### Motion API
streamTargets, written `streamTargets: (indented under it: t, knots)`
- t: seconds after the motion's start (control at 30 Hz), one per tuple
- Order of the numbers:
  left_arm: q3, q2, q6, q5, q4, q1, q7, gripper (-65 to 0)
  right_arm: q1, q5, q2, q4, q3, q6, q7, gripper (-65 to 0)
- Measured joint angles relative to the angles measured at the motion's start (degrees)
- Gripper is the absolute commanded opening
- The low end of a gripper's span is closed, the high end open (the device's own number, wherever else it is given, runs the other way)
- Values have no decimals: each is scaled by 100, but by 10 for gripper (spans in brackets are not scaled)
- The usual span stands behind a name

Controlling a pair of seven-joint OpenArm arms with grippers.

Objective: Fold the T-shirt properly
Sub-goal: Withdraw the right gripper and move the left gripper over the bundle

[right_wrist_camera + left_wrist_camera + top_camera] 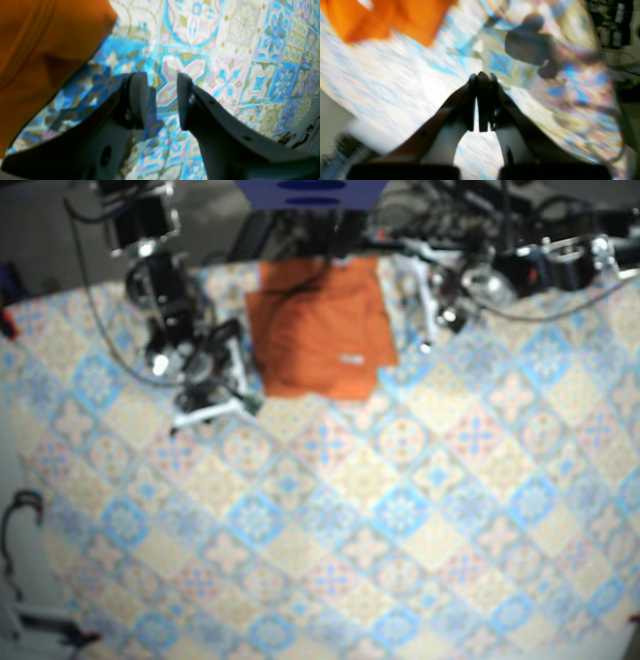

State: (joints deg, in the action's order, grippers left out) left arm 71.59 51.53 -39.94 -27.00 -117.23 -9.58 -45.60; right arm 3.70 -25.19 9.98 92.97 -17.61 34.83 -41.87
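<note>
- Dark right jaws fill the bottom of the right wrist view. They stand apart with a clear gap between them and hold nothing, and only the patterned cloth (225,62) shows through the gap.
- Orange fabric of the T-shirt (37,50) takes up the left of that view, just beside the jaw on that side. Whether the two touch cannot be told.
- Left jaws, seen blurred in the left wrist view, are pressed together at the tips with nothing between them. They hang over the cloth, well apart from the orange fabric at the upper left of that view.
- From above, the T-shirt lies as a compact, roughly rectangular bundle at the far middle of the counter (400,530), with a small pale mark near its near right corner.
- From above, the right arm (190,360) sits just beside the bundle on the view's left, and the left arm (470,280) is near it on the view's right.
- Blue, cream and pink tile patterns on the cloth cover the whole counter.
</note>
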Motion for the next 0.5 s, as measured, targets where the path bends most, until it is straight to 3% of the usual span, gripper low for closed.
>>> streamTargets:
  t: [0.2, 0.5]
  knots:
    - [1377, -321, -15, 46, -4, -1137, -24, -650, -131, -9, 0, -166, 9, 7, 55, -455]
    - [1377, -793, -20, 22, -96, -2004, -44, -650, -146, 17, -234, -179, -2, 7, 79, -455]
